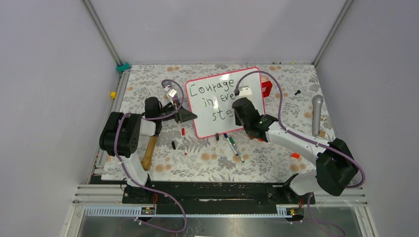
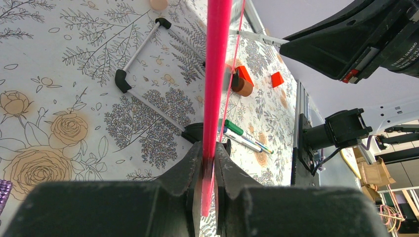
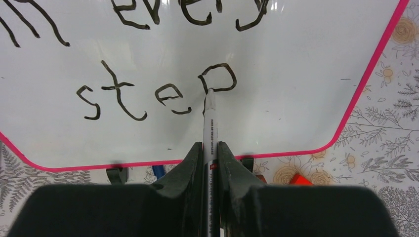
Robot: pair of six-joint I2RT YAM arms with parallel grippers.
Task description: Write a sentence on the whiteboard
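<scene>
- Whiteboard (image 1: 225,101): centre-rear of floral worktop (image 1: 197,165), betw. the two arms; pink-red frame, rounded corners.
- Sentence (image 1: 213,98): black handwriting, 3 lines, "Courage / in every / step". In top view the R arm covers the ends of lines 2 and 3; R wrist view shows "step" whole.
- L tool (image 2: 208,159): fingers clamped on the board's frame at its left edge; frame seen edge-on, running up betw. the fingers.
- R tool (image 3: 210,148): closed on a marker (image 3: 209,123), white barrel w/ small print; tip touches the board at the end of the "p" loop, by the stem.
- Loose pens (image 1: 231,143): on worktop, just in front of the board's near edge; one w/ green cap.
- Red block (image 1: 267,89): at the board's right edge, rear; contact cannot be told.
- Microphone (image 1: 316,113): grey, far right, well apart from the board.
- Wooden handle (image 1: 148,152): on worktop beside L arm.
</scene>
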